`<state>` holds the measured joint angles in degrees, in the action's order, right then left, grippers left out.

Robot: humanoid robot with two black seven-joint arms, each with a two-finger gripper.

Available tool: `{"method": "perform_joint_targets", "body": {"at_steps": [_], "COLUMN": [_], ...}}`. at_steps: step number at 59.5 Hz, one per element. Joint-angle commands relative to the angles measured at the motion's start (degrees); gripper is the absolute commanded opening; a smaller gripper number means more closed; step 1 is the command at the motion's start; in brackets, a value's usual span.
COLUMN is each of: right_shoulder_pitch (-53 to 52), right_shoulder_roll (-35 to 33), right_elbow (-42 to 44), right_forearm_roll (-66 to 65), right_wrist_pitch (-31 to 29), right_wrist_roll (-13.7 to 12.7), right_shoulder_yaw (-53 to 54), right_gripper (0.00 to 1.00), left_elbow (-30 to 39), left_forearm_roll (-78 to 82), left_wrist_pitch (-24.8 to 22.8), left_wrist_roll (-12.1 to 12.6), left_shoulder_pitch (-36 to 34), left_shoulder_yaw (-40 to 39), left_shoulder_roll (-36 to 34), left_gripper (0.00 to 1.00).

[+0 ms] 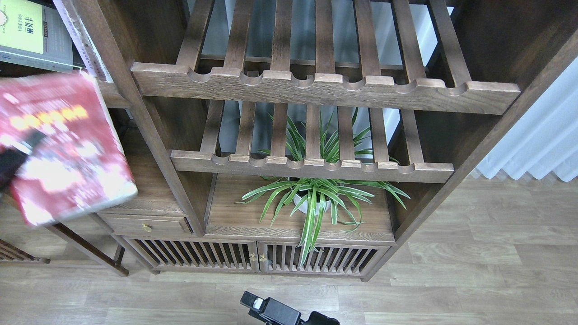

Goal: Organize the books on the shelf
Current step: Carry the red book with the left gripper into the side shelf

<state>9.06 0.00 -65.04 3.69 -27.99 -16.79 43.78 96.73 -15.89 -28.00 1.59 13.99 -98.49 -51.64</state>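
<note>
The thick red book with its yellow title and photos is in the air at the far left, motion-blurred. It sits just below and in front of the solid dark-brown shelf. My left gripper is shut on the book's left side and shows only as a dark blur. On that shelf lies the black-bordered book with the yellow-green panel. A pale book leans beside it. My right gripper is low at the bottom edge, away from the book; its fingers cannot be told apart.
Two slatted racks with notched front rails fill the middle bay. A potted spider plant stands below them. A small drawer and slatted cabinet doors are lower down. A curtain hangs at the right.
</note>
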Motion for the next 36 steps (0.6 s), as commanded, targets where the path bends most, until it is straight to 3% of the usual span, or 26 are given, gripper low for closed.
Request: {"method": "perform_joint_targets", "body": {"at_steps": [1, 16, 17, 19, 36], "right_shoulder_pitch": [0.1, 0.1, 0.1, 0.1, 0.3], "right_shoulder_roll": [0.0, 0.0, 0.0, 0.0, 0.0], "right_elbow": [0.0, 0.0, 0.0, 0.0, 0.0], "right_forearm_roll": [0.0, -0.1, -0.1, -0.1, 0.0], "right_wrist_pitch": [0.0, 0.0, 0.0, 0.0, 0.0], "right_wrist_roll": [0.0, -0.1, 0.0, 0.0, 0.0], "right_shoulder_yaw": [0.0, -0.4, -0.6, -0.6, -0.4], "right_gripper": [0.98, 0.98, 0.98, 0.98, 0.98], "left_elbow": [-0.5, -6.7, -8.9, -10.1, -15.3], "left_forearm_roll": [0.3, 11.0, 16.7, 19.7, 37.9], "left_wrist_pitch": [0.0, 0.0, 0.0, 0.0, 0.0], "left_wrist_roll": [0.4, 2.5, 2.7, 2.7, 2.9], "left_shoulder_pitch": [-1.9, -15.6, -20.6, -23.6, -39.3], "left_shoulder_yaw": [-5.4, -6.8, -6.2, -5.7, -2.1], "left_shoulder_roll": [-2.3, -2.5, -1.8, -1.0, 7.3], "left_gripper": [0.03, 0.04, 0.04, 0.04, 0.05]}}
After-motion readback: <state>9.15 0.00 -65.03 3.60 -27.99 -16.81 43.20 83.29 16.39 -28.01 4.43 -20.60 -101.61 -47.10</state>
